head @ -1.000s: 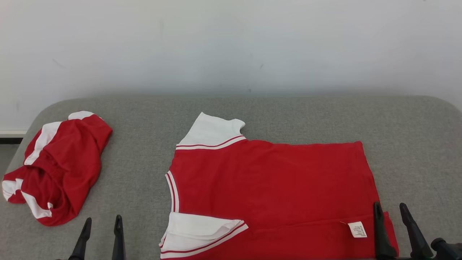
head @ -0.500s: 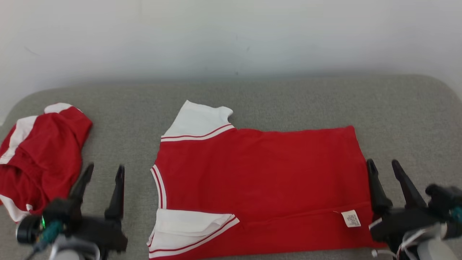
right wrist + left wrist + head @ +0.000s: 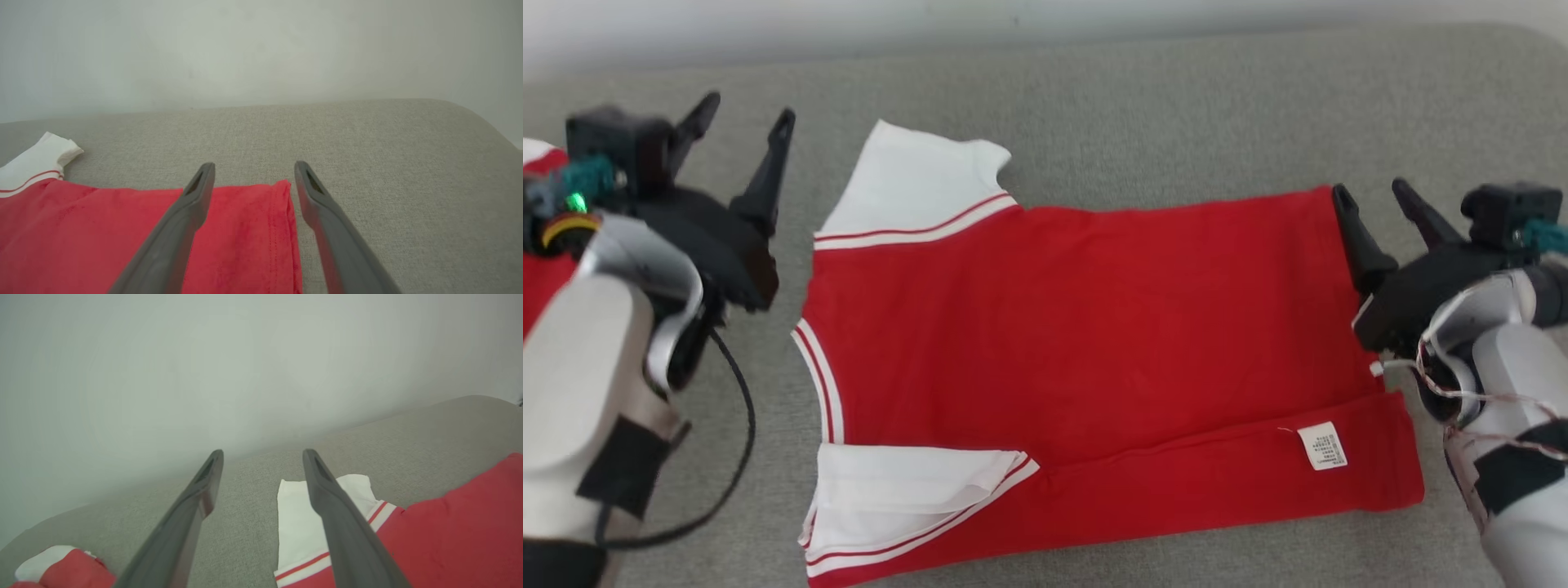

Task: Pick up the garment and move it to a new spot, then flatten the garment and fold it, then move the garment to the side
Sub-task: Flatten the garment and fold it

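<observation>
Red garment [image 3: 1078,327] with white sleeves: spread flat at centre of grey cushion [image 3: 1160,98], near long edge folded over (white label [image 3: 1321,445] exposed on the fold). Left gripper [image 3: 752,104]: jaws apart, nothing held, positioned just beside the far white sleeve [image 3: 915,180] at the collar end. Right gripper [image 3: 1368,187]: jaws apart, nothing held, straddling the far hem corner [image 3: 282,192] in the right wrist view; contact with fabric not discernible. Second red-and-white garment [image 3: 69,571]: crumpled near the cushion's left end, apart from the first.
</observation>
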Motion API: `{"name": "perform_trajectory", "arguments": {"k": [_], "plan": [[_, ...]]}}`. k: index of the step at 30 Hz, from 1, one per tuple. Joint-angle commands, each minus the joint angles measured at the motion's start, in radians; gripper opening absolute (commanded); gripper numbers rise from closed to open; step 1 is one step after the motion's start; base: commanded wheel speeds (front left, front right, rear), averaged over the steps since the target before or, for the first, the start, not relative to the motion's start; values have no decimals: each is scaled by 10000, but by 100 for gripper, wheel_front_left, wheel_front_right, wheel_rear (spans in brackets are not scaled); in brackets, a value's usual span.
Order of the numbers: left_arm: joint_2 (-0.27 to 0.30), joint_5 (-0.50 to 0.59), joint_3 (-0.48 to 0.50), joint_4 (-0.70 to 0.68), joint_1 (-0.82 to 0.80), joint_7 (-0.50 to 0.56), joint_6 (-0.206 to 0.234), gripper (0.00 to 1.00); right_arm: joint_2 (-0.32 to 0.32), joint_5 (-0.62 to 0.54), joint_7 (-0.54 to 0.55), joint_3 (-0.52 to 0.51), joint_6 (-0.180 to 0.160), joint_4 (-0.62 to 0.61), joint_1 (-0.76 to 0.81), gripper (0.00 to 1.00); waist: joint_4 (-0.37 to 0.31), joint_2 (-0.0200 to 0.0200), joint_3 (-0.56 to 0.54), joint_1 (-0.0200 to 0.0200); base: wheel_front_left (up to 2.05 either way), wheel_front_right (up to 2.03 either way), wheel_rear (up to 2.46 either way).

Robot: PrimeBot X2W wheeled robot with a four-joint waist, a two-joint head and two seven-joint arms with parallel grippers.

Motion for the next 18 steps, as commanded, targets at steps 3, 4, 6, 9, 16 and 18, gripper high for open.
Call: {"name": "perform_trajectory", "arguments": {"k": [3, 4, 6, 9, 16, 18], "plan": [[259, -741, -584, 532, -1098, 574, 15, 100, -29, -94, 455, 325, -26, 591, -897, 100, -650, -2, 1300, -4, 0, 0, 0], [321, -1011, -782, 735, -1391, 814, 14, 100, 13, -37, 605, 400, -28, 785, -1158, 100, -725, -2, 1406, -4, 0, 0, 0], [511, -1357, -1100, 1150, -1968, 1109, 13, 100, 118, 29, 839, 634, -28, 1082, -1644, 100, -892, -2, 1594, -4, 0, 0, 0], [685, -1945, -1558, 1828, -2579, 1702, 13, 100, 280, 87, 1032, 951, -26, 1510, -2310, 100, -1188, -2, 1818, -4, 0, 0, 0], [1031, -2580, -2572, 2741, -3672, 2113, 12, 100, 607, 436, 1481, 1434, -28, 2511, -3338, 100, -1674, -2, 2214, -4, 0, 0, 0], [1099, -2715, -2847, 2983, -3890, 2215, 11, 100, 676, 585, 1462, 1544, -28, 2658, -3528, 100, -1768, -2, 2321, -4, 0, 0, 0]]}}
